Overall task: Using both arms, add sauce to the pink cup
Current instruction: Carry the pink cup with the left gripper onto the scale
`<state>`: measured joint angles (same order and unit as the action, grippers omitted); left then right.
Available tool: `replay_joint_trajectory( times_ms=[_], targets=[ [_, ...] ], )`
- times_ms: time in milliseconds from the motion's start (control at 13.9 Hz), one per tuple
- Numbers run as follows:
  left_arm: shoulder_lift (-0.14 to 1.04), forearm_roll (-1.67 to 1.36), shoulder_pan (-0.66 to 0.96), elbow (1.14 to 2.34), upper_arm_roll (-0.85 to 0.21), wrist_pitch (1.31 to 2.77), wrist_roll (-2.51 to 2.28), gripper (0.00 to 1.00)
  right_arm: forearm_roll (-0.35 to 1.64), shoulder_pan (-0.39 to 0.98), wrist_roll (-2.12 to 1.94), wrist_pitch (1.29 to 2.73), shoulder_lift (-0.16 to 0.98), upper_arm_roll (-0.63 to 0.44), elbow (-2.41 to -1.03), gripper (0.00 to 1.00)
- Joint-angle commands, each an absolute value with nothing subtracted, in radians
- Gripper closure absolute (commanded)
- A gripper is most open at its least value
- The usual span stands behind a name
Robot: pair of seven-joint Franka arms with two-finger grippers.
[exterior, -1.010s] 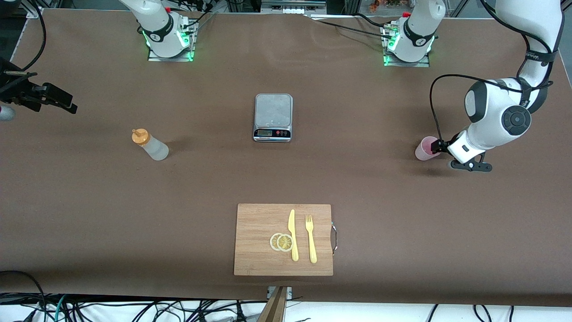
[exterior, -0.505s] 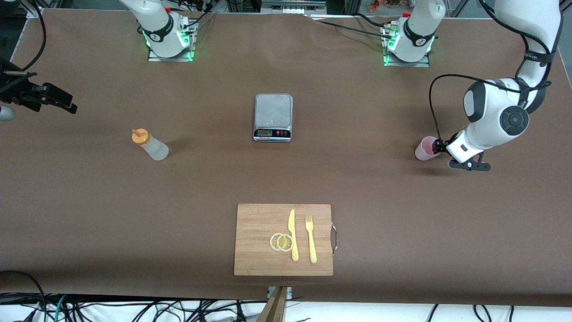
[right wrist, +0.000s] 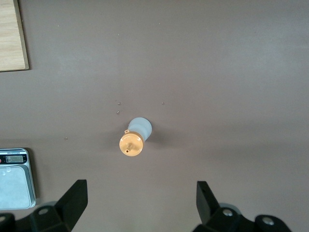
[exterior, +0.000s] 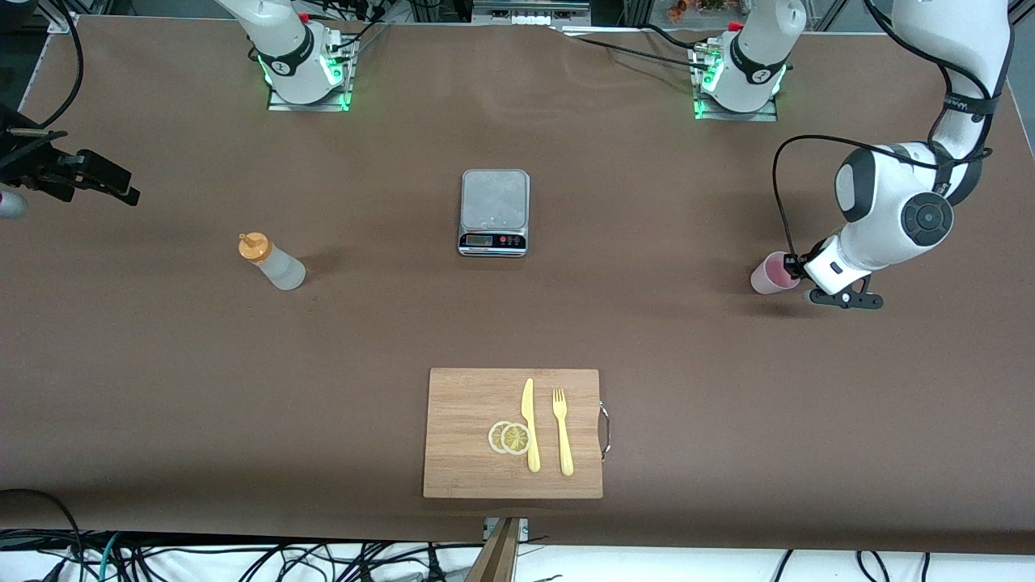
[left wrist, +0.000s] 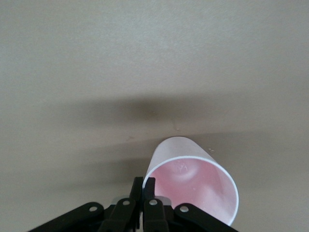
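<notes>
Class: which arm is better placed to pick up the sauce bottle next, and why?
The right arm. Its open right gripper hangs over the sauce bottle, while the left gripper is shut on the pink cup's rim.

Scale (exterior: 494, 212) between sauce (exterior: 272, 262) and pink cup (exterior: 770, 272); board (exterior: 513, 432) nearer camera.

Even overhead light bathes the matte brown table (exterior: 162, 388); soft shadows trail the frosted orange-capped squeeze bottle (exterior: 272, 262); frames sharp.
</notes>
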<state>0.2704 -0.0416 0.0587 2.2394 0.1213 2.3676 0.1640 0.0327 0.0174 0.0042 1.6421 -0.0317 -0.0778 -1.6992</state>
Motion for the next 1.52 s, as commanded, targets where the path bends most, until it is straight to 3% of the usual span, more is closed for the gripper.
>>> replay_joint_trajectory(
  times_ms=[0, 216, 722, 1155, 1443],
  targets=[
    [0.282, -0.060, 0.066, 2.235, 0.124, 2.384, 0.167, 1.00, 0.025, 0.021, -0.002, 1.634, -0.034, -0.084, -1.695, 0.00],
    [0.256, -0.102, 0.150, 2.194, 0.124, 2.346, 0.163, 1.00, 0.025, 0.020, -0.002, 1.634, -0.034, -0.084, -1.695, 0.00],
    [0.218, -0.197, 0.435, 2.023, 0.117, 2.077, -0.052, 1.00, 0.025, 0.021, -0.002, 1.634, -0.034, -0.084, -1.695, 0.00],
    [0.264, -0.235, 0.757, 1.938, 0.117, 2.082, -0.328, 1.00, 0.025, 0.021, -0.002, 1.632, -0.034, -0.084, -1.697, 0.00],
    [0.342, -0.277, 0.873, 1.887, 0.117, 2.140, -0.416, 1.00, 0.025, 0.021, -0.002, 1.634, -0.034, -0.084, -1.697, 0.00]
  ],
)
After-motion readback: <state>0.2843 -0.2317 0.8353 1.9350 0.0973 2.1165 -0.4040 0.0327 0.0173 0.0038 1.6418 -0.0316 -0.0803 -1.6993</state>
